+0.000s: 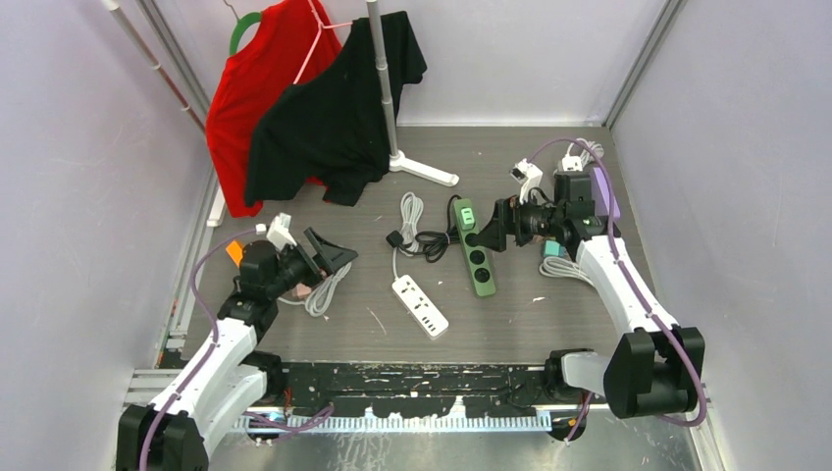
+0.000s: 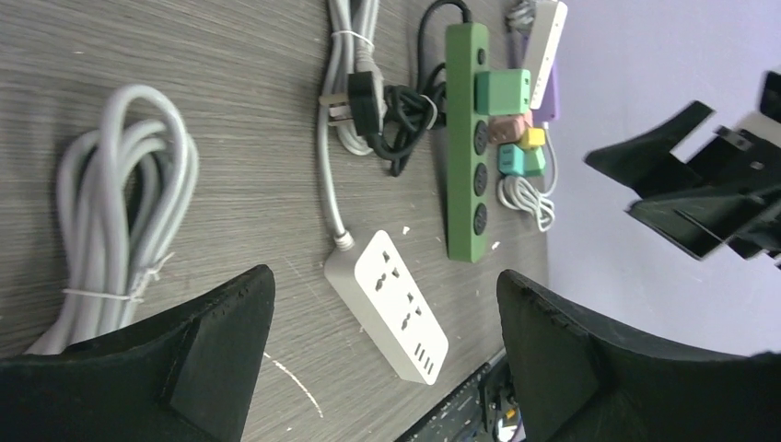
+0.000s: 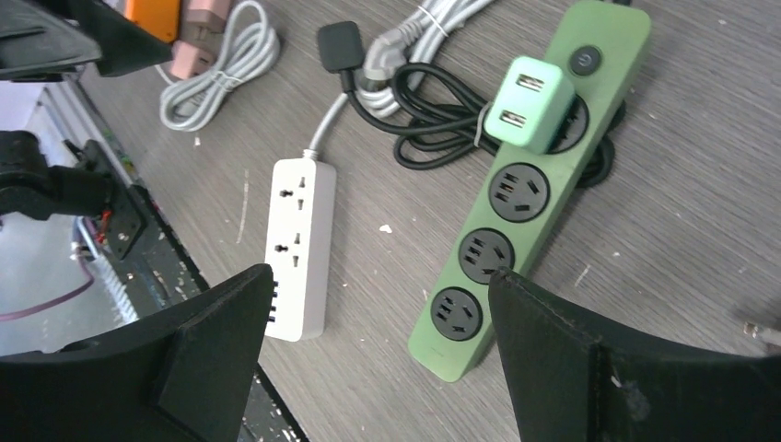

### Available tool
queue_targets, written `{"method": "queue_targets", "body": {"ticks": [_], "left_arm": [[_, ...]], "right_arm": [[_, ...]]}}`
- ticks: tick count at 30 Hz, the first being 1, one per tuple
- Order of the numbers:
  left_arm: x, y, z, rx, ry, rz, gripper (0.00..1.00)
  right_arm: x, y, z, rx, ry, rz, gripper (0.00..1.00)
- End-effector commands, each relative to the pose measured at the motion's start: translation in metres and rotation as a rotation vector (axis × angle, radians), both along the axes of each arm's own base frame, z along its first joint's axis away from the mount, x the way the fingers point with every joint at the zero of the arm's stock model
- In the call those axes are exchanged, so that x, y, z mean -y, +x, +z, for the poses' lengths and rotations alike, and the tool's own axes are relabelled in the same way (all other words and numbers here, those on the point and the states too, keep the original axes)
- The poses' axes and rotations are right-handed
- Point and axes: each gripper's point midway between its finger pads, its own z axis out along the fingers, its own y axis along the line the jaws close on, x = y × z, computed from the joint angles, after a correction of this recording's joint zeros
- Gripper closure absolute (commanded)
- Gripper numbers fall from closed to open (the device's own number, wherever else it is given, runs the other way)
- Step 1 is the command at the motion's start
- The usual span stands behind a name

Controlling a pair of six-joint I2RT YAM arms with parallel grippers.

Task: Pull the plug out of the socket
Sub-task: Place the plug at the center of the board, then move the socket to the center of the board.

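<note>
Plug (image 3: 530,101): a mint-green, boxy charger block with rounded corners and two slots on its top face. It is seated in the first outlet of the green power strip (image 3: 479,304), next to the round switch.
Strip: long, matte olive-green plastic with rounded ends. Three round black outlets are unoccupied. It lies flat near the middle of the table (image 1: 549,314).
Right hand (image 1: 495,228): released, black fingers spread wide and gripping nothing. It hovers just beside the plug end of the strip.
Left hand (image 1: 334,257): released, fingers apart and holding nothing. It is well apart from the strip, at the table's left side.
Surface: grey wood-grain, scuffed with pale flecks.
Neighbours: a coiled black cord (image 3: 442,120) touches the strip by the plug. A glossy white power strip (image 3: 297,244) lies to the left, apart from it. A bundled grey cable (image 2: 120,203) lies near the left hand.
Open room: bare table alongside the strip's lower outlets and toward the near edge.
</note>
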Motion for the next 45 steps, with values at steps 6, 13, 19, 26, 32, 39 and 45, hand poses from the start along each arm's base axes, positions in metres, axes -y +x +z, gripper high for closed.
{"method": "queue_targets", "body": {"ticks": [6, 13, 19, 26, 32, 39, 45], "left_arm": [[0.021, -0.006, 0.029, 0.121, -0.14, -0.116, 0.11], [0.022, -0.009, 0.029, 0.128, -0.148, -0.129, 0.12], [0.023, -0.009, 0.027, 0.124, -0.154, -0.129, 0.12], [0.024, -0.01, 0.028, 0.127, -0.16, -0.136, 0.11], [0.025, -0.01, 0.027, 0.129, -0.174, -0.136, 0.08], [0.027, -0.008, 0.023, 0.117, -0.195, -0.144, 0.03], [0.028, -0.008, 0.019, 0.103, -0.203, -0.151, 0.02]], "right_arm": [[0.001, 0.017, -0.034, 0.032, -0.162, -0.031, 0.09], [-0.003, 0.017, -0.048, 0.017, -0.217, -0.007, 0.09], [-0.002, 0.017, -0.052, 0.012, -0.243, -0.006, 0.09], [-0.002, 0.018, -0.057, 0.008, -0.264, -0.007, 0.09], [-0.002, 0.018, -0.065, 0.007, -0.309, -0.003, 0.09], [-0.004, 0.018, -0.072, 0.006, -0.343, 0.006, 0.09], [-0.004, 0.018, -0.077, 0.004, -0.369, 0.008, 0.09]]}}
